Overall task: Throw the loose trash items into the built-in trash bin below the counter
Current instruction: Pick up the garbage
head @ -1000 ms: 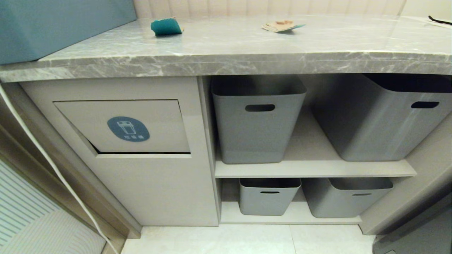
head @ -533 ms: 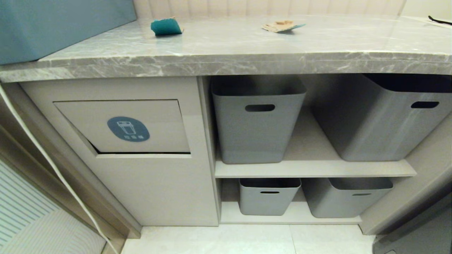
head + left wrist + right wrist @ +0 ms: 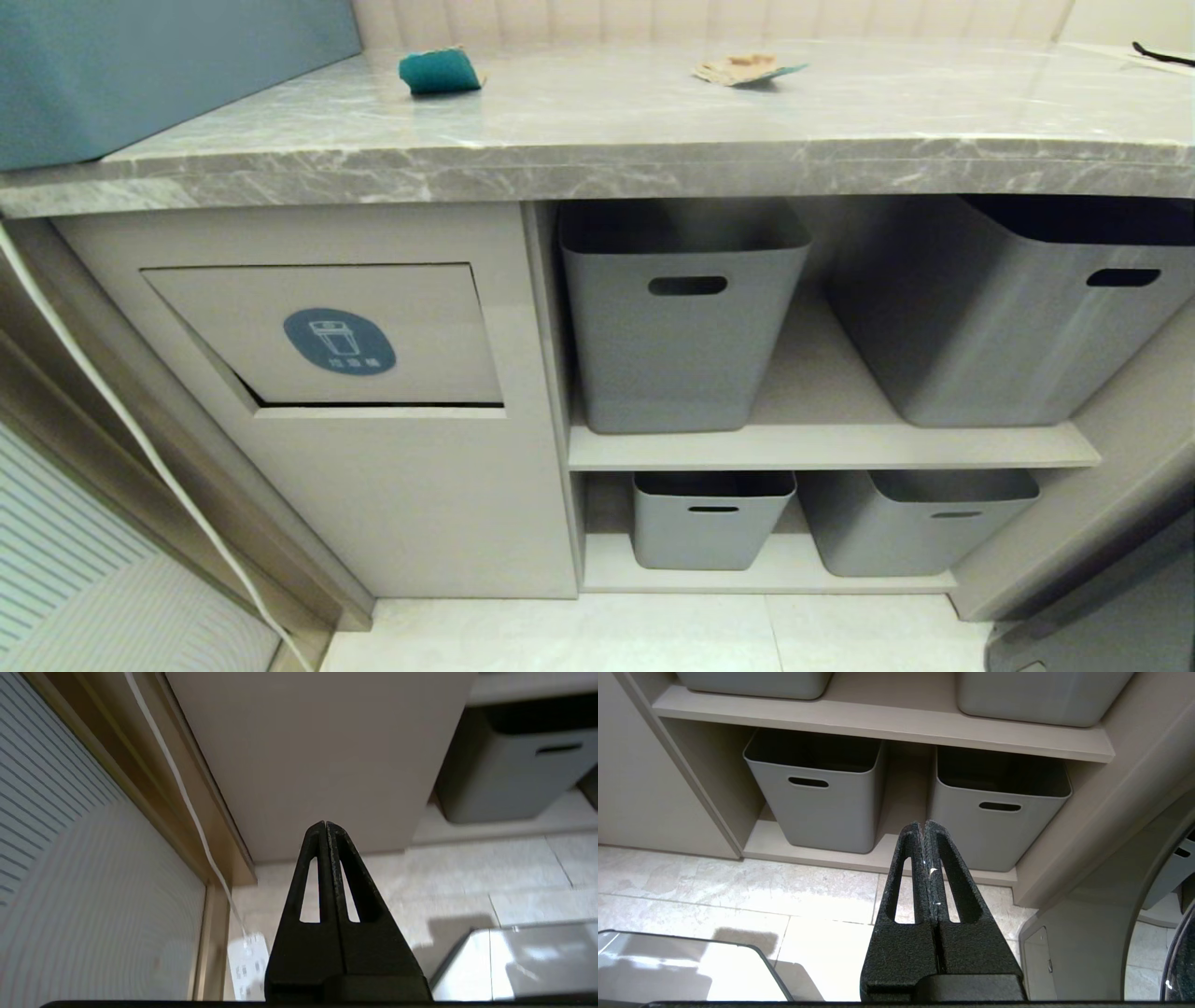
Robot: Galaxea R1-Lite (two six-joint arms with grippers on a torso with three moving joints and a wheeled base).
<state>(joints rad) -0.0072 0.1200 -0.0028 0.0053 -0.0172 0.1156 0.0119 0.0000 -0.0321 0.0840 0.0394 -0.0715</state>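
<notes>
Head view: grey marble counter [image 3: 597,140] carries a teal card piece [image 3: 439,71] and a brown cardboard scrap [image 3: 745,68], well apart. Below, the beige bin flap [image 3: 411,327] bears a blue oval sticker [image 3: 339,342] with a white bin icon; its lettering is unreadable.

Left wrist view: left hand [image 3: 325,828] clenched, empty, low before the cabinet.

Right wrist view: right hand [image 3: 923,828] clenched, empty, facing 2 grey baskets [image 3: 817,812].

left gripper [image 3: 325,823] closed and empty, right gripper [image 3: 923,823] likewise

No change shows in the head view. Small tan card piece with teal underside [image 3: 439,71], torn brown cardboard scrap [image 3: 742,68] and the beige bin's tilting flap with blue oval sticker [image 3: 327,334] match earlier frames; camera unmoved.
</notes>
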